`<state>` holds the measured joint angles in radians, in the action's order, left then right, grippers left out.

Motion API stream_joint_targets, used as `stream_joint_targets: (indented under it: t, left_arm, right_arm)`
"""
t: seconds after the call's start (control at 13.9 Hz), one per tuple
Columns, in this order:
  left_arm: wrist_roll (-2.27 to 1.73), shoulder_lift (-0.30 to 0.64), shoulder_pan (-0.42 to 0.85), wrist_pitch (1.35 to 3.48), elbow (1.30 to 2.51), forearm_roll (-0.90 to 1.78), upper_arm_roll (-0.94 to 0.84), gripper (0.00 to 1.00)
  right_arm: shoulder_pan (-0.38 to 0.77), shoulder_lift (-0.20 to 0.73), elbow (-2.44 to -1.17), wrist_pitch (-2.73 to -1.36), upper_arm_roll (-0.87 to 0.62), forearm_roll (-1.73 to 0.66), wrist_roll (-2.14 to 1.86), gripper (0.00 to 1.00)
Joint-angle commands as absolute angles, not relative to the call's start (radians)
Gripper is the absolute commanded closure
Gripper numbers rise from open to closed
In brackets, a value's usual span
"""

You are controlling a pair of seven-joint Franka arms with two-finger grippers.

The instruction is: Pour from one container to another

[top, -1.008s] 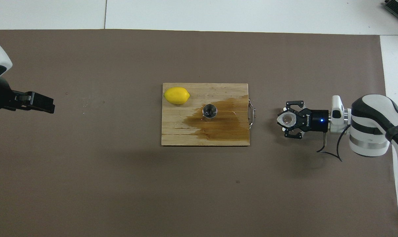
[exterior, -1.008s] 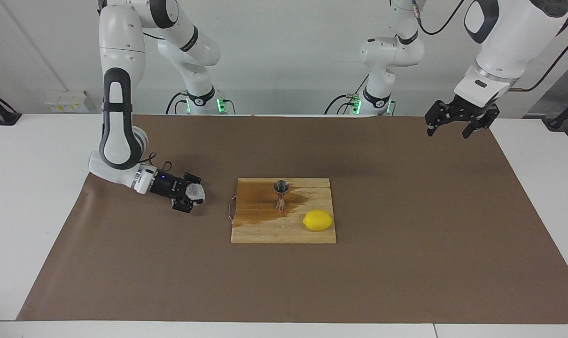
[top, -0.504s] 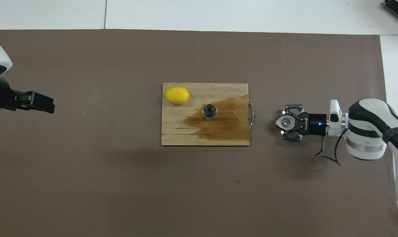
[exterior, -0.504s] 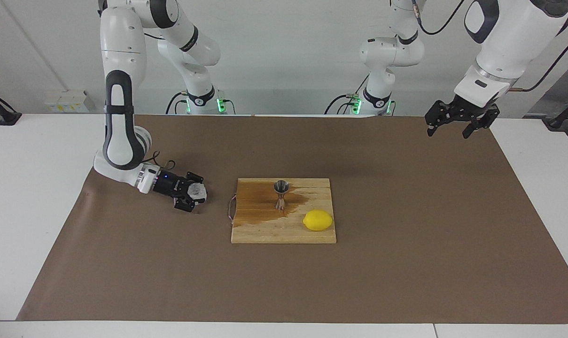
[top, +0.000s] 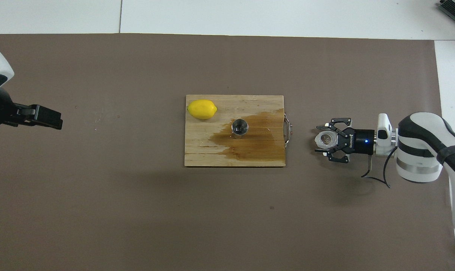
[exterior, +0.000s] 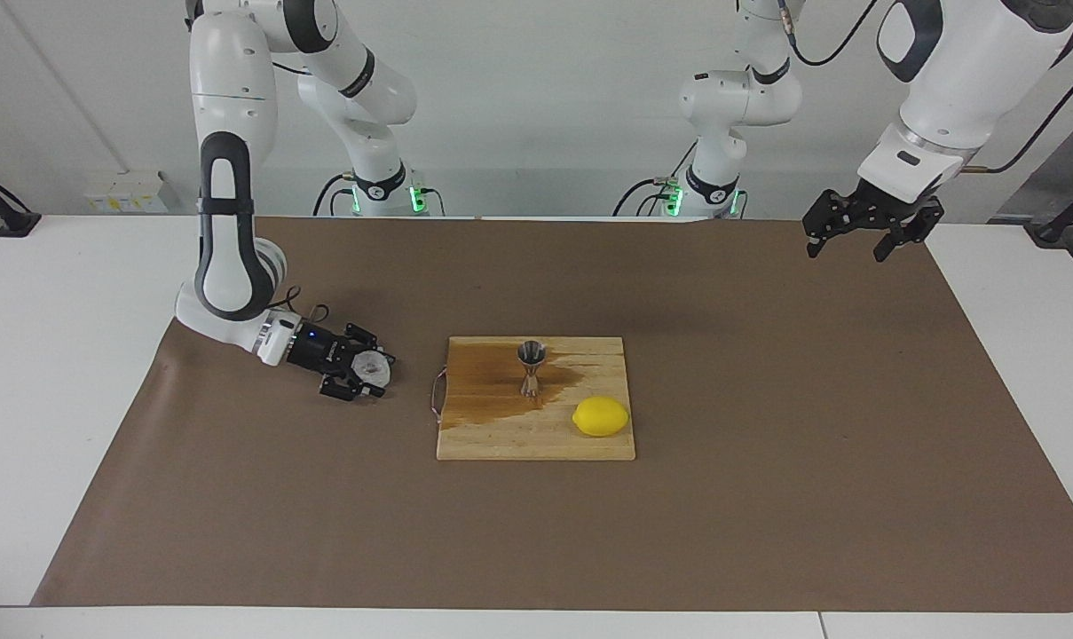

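The clear ribbed glass cup sits between the fingers of my right gripper. The gripper is opening around it, very low over the brown mat, beside the handle end of the cutting board toward the right arm's end. The steel jigger stands upright on the wooden cutting board, in a dark wet stain. My left gripper is open and empty, held high over the mat at the left arm's end, where that arm waits.
A yellow lemon lies on the board's corner, farther from the robots than the jigger. The board has a metal handle facing the right gripper. The brown mat covers the table.
My right gripper has shifted a little toward the board and lower, and the cup has turned so its mouth faces more upward. The left arm has not moved.
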<state>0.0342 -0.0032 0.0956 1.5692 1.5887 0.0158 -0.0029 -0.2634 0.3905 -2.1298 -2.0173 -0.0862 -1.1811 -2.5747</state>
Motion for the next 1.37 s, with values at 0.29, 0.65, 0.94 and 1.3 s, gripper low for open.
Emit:
stream_joint_targets:
  t: [0.29,0.65,0.94,1.3]
  left_arm:
    - [0.035,-0.029,0.089,1.565,1.615,0.000,-0.006,0.00]
    - [0.035,-0.029,0.089,1.565,1.615,0.000,-0.006,0.00]
    - [0.035,-0.029,0.089,1.565,1.615,0.000,-0.006,0.00]
    - [0.035,-0.029,0.089,1.565,1.615,0.000,-0.006,0.00]
  right_arm:
    - [-0.325,0.272,-2.123,-2.028,-0.078,-0.895,-2.455,0.00]
    - [-0.370,0.123,-2.122,-2.023,-0.078,-0.623,-2.098,0.00]
    - [-0.342,0.087,-2.089,-2.016,-0.089,-0.476,-1.707,0.00]
    - [-0.200,0.090,-2.057,-2.051,-0.087,-0.301,-1.249,0.00]
